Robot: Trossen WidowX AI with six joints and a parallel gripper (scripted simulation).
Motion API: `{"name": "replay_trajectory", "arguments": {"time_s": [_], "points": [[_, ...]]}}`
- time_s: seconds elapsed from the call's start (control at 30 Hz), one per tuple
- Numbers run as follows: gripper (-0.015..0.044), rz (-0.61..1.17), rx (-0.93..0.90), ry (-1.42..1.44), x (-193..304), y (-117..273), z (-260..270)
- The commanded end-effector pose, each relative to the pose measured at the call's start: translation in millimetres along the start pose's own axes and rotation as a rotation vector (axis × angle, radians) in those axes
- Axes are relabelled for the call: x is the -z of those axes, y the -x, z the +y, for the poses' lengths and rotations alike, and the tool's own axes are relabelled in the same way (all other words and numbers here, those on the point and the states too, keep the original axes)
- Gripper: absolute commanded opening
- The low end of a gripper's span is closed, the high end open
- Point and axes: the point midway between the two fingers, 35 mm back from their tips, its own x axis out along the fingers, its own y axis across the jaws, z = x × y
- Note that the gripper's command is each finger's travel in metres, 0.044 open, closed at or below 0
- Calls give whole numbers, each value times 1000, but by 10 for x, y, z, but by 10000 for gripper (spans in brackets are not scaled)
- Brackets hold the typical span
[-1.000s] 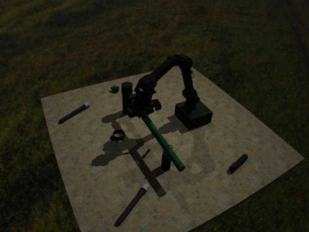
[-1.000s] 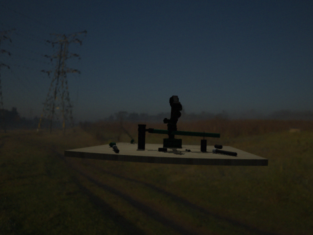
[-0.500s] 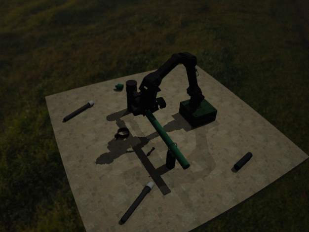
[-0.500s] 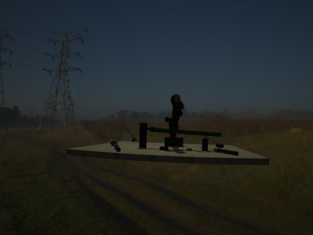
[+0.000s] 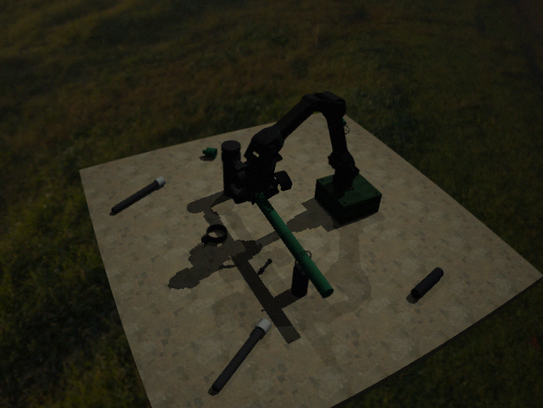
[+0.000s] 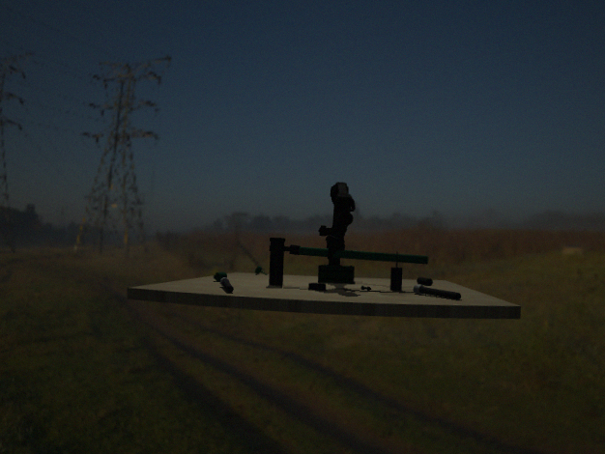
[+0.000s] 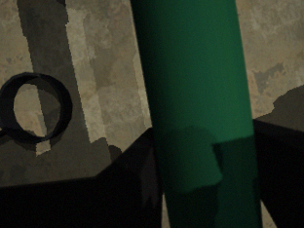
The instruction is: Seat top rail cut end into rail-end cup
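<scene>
counter: the broad slab (image 5: 438, 246) (image 6: 341, 301) lay below the claw (image 5: 258, 195) (image 7: 209, 161), carrying everything.
rail: the long green pipe (image 5: 291, 241) (image 6: 381, 256) (image 7: 200, 73) ran out from the claw, its near end at the cup and its far end beyond the short post; it looked stiff, smooth and likely to slip or swing on its length.
big post: upright (image 5: 231, 162) (image 6: 276, 264), just beside the claw.
short post: upright (image 5: 299, 280) (image 6: 396, 279), under the rail, well out from the claw.
cup: dark (image 6: 294, 249), between big post and claw, meeting the rail's end; seating depth could not be told.
loop: thin (image 5: 308, 253), around the rail above the short post.
claw: clamped on the rail near its cup end, a sensible hold, since a straight push there should bend or tip it least.
</scene>
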Motion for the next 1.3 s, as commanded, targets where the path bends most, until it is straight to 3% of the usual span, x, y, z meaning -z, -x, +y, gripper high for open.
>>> {"name": "replay_trajectory", "arguments": {"time_s": [0.0, 1.27], "points": [[0, 0, 0, 0, 0, 1, 0], [0, -8, 1, -6, -34, 15, -16]]}}
